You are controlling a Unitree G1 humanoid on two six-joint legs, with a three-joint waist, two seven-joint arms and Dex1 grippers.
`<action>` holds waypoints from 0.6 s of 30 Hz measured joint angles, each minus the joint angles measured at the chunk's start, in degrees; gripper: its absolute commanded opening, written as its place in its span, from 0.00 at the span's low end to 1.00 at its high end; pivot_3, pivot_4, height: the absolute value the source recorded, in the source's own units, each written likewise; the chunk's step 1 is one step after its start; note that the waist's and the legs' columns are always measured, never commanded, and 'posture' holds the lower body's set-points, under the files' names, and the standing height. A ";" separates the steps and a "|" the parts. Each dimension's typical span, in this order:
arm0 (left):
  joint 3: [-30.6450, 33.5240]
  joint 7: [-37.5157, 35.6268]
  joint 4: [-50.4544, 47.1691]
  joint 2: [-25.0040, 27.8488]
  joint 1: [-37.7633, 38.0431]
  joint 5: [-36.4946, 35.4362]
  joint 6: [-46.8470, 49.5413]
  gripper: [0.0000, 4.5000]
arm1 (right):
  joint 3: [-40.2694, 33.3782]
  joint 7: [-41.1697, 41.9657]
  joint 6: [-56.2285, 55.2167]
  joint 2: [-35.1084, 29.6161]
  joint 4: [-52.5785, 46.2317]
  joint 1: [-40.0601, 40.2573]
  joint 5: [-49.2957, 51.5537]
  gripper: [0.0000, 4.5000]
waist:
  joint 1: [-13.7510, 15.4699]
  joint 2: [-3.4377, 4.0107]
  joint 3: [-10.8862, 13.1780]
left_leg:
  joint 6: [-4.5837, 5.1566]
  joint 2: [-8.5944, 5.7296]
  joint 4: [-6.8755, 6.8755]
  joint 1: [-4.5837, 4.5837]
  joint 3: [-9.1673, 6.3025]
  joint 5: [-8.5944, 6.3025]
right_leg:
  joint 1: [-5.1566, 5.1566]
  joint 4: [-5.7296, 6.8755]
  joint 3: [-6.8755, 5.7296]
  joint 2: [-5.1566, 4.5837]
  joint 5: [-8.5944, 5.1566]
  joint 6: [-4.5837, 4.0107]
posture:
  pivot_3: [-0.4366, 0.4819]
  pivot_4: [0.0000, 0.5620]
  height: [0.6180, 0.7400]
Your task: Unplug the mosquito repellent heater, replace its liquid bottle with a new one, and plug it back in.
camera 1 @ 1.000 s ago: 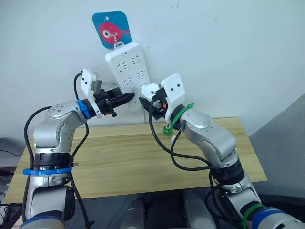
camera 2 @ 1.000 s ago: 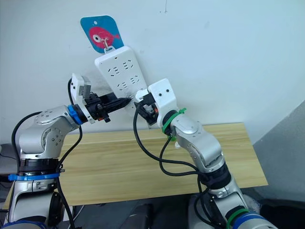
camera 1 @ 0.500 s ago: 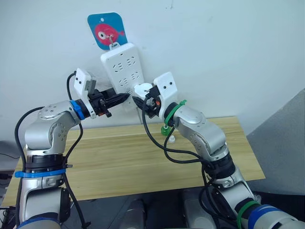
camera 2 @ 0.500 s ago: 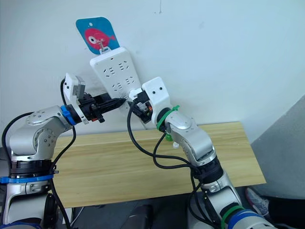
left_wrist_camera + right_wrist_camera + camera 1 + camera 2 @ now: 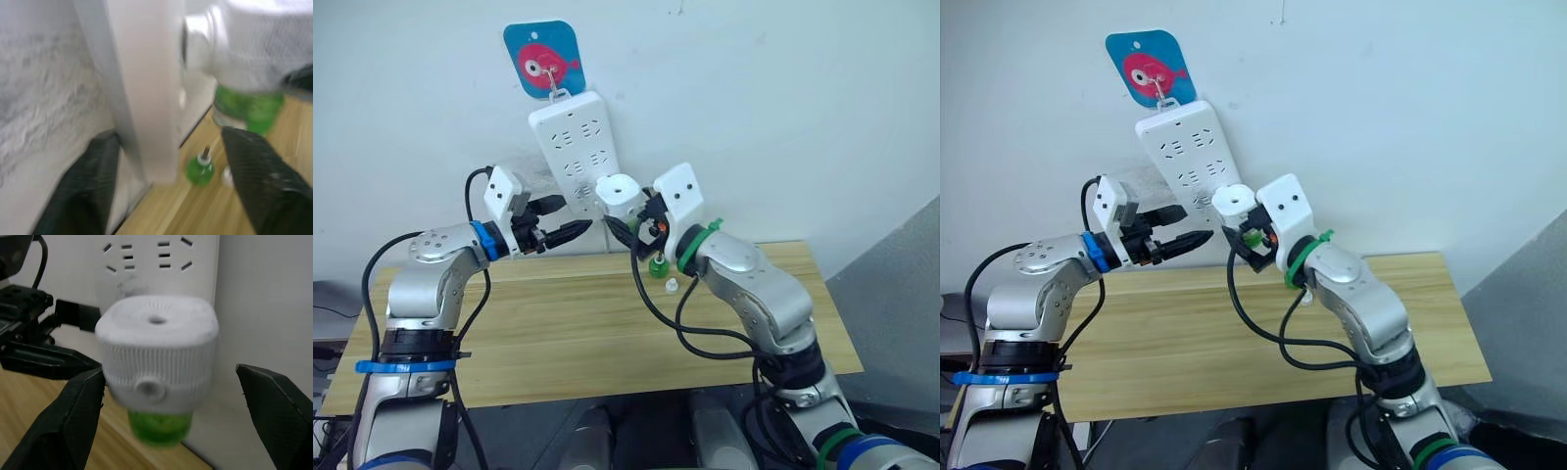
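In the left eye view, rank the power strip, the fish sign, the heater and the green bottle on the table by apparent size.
1. power strip
2. fish sign
3. heater, though it sits nearer the camera
4. green bottle

Both arms are raised, left claw (image 5: 570, 219) spread open, right claw (image 5: 628, 217) spread wide.

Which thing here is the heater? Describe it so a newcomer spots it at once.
Find the power strip hanging on the wall. At its lower end sits the heater, a small white rounded unit with a hole on top and green liquid underneath, far smaller than the strip.
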 measured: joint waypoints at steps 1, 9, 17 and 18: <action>0.83 0.40 -0.27 0.21 1.00 0.32 -1.14 0.99 | -0.03 0.72 0.70 -0.86 -1.33 0.61 0.71 1.00 | -0.04 0.00 0.00 | 0.00 0.01 0.00 0.02 0.01 0.00 | 0.00 0.01 0.01 0.00 0.00 0.00 | 0.46 0.40 1.00; 10.31 8.01 -11.12 0.59 17.79 -0.37 -1.28 1.00 | 0.88 7.96 -2.33 -3.56 -3.26 1.93 4.02 0.79 | 0.00 -0.04 0.03 | 0.00 0.05 -0.10 0.05 0.01 0.00 | 0.03 -0.04 -0.02 0.00 -0.01 0.00 | 0.50 0.40 1.00; 17.30 15.43 -35.44 -7.77 42.08 -3.78 -0.08 1.00 | 4.57 10.21 -9.47 -0.33 1.92 2.16 3.31 0.13 | 1.58 -0.18 0.06 | -0.02 0.07 -0.21 0.17 -0.01 0.01 | 0.13 -0.09 -0.05 -0.02 -0.06 -0.08 | 0.56 0.39 1.00; 17.30 16.36 -37.75 -8.78 44.09 -3.72 -0.55 1.00 | 5.21 10.18 -10.44 0.28 3.00 2.20 2.90 0.05 | 1.87 -0.22 0.06 | -0.04 0.10 -0.21 0.17 -0.04 0.02 | 0.15 -0.10 -0.10 0.01 -0.08 -0.10 | 0.56 0.39 1.00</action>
